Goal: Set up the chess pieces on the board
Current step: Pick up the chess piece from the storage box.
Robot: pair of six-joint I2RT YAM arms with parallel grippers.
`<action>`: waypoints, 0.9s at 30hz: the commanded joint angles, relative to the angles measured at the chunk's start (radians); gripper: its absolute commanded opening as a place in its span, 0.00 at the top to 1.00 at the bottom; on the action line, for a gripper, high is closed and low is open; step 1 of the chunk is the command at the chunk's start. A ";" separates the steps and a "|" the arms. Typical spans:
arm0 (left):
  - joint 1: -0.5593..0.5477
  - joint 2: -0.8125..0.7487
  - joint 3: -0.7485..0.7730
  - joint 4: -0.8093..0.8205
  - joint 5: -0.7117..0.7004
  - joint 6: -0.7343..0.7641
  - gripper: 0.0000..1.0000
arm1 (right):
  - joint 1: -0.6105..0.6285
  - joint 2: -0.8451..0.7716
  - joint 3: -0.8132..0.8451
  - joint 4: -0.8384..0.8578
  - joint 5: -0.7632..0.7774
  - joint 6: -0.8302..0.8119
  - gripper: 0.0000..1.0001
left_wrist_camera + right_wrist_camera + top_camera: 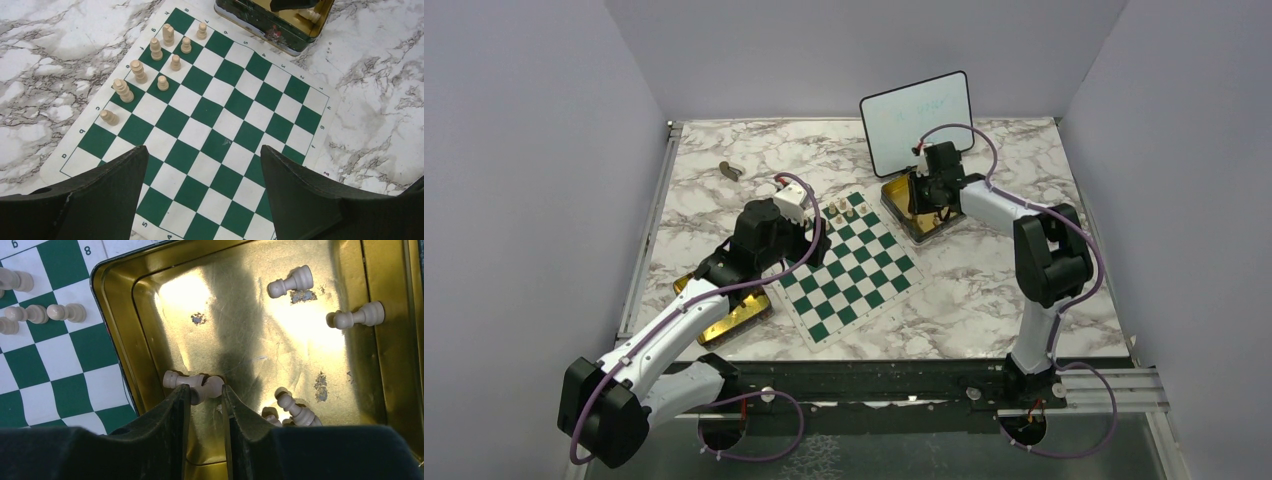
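Nine pale chess pieces (162,82) stand in one corner of the board (215,145); every other square is bare, and I see no dark men. My left jaws hang spread above the board. My right jaws straddle a fallen pawn (194,383) in the gold tin (125,305), where at least four more lie. A second tin (742,315) sits half hidden under my left arm (674,320).

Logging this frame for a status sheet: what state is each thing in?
Left claw: open, empty, above the board.
Right claw: part open around a pale piece inside the tin.
Board pieces: nine, upright.
Loose tin pieces: lying on their sides.
Whiteboard: upright.
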State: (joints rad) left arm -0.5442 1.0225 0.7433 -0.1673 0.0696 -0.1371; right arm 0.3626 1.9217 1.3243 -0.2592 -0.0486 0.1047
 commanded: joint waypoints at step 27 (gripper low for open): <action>0.004 -0.015 -0.002 0.002 -0.019 0.011 0.16 | 0.026 0.031 0.073 -0.073 0.106 -0.017 0.64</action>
State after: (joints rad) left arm -0.5442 1.0225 0.7433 -0.1669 0.0658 -0.1333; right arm 0.3805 1.9221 1.3579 -0.3099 0.0113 0.1028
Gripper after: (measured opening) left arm 0.836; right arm 0.363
